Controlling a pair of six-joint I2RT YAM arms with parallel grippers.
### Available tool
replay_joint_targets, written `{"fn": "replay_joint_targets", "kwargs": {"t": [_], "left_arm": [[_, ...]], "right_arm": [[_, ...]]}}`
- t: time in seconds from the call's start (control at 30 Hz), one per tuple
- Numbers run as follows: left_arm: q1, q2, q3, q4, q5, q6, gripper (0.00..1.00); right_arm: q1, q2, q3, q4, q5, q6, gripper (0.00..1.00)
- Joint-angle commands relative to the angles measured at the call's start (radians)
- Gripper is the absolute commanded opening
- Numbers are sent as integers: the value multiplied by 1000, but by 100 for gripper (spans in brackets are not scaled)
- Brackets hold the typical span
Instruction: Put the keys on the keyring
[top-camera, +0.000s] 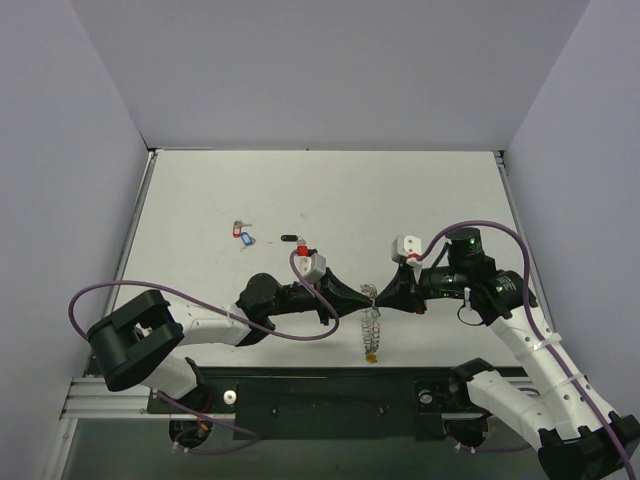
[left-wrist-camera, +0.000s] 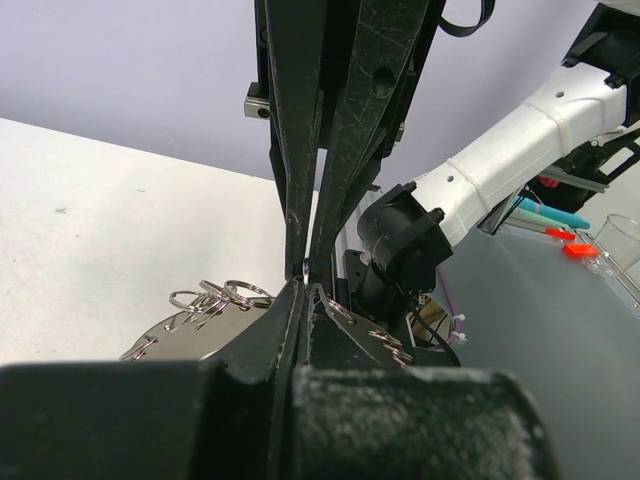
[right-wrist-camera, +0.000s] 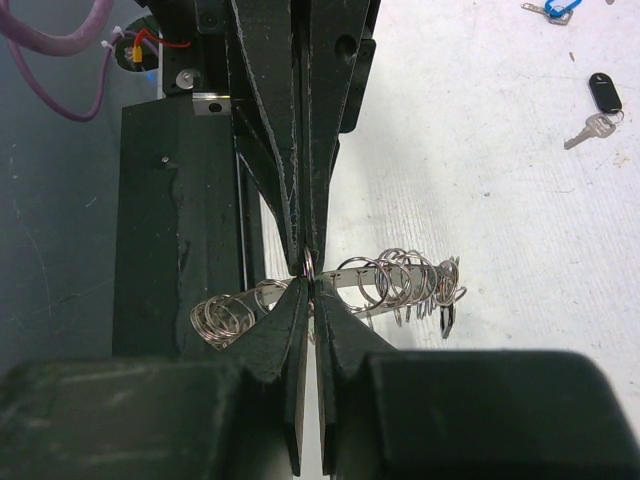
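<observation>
The keyring (top-camera: 372, 325) hangs edge-on between my two grippers, and its yellow tag (top-camera: 371, 356) hangs above the table. My left gripper (top-camera: 365, 295) and right gripper (top-camera: 378, 294) meet tip to tip, both shut on the top of the ring. In the left wrist view my gripper (left-wrist-camera: 305, 287) pinches the ring, with its loops (left-wrist-camera: 222, 294) to either side. In the right wrist view my gripper (right-wrist-camera: 308, 279) is shut on the keyring (right-wrist-camera: 405, 281). Loose keys lie far left: blue, red and black tagged (top-camera: 242, 233).
The black-tagged key (right-wrist-camera: 600, 93) and a blue tag (right-wrist-camera: 560, 9) show at the top right of the right wrist view. The black mounting rail (top-camera: 330, 395) runs along the near table edge below the ring. Grey walls enclose the table.
</observation>
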Motion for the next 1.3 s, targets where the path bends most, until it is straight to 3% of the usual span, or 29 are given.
{"fn": "replay_joint_targets", "kwargs": {"t": [0.0, 0.13, 0.3, 0.4, 0.47, 0.63, 0.73, 0.83, 0.93, 1.27], "left_arm": [[-3, -30, 11, 388, -32, -6, 0], [-3, -22, 7, 391, -44, -22, 0], [-2, -28, -19, 391, -90, -66, 46], [4, -65, -52, 376, -130, -69, 62], [16, -101, -64, 304, -125, -63, 65], [30, -209, 10, -156, -88, 13, 66], [30, -238, 46, -300, -75, 117, 66], [27, -221, 50, -279, -29, 200, 65], [23, -165, 83, -238, 28, 248, 57], [-48, 18, 174, -57, 44, 241, 48]], "right_arm": [[16, -3, -3, 26, -10, 23, 0], [15, -3, 25, 9, 53, 76, 0], [15, 4, 75, -76, 119, 73, 0], [15, 14, 111, -152, 162, 28, 0], [15, 31, 144, -219, 191, -14, 0], [27, 95, 271, -461, 269, -156, 0], [42, 135, 328, -580, 309, -254, 0], [56, 194, 402, -728, 341, -319, 0], [61, 247, 482, -834, 386, -365, 0], [72, 355, 568, -916, 415, -419, 0]]}}
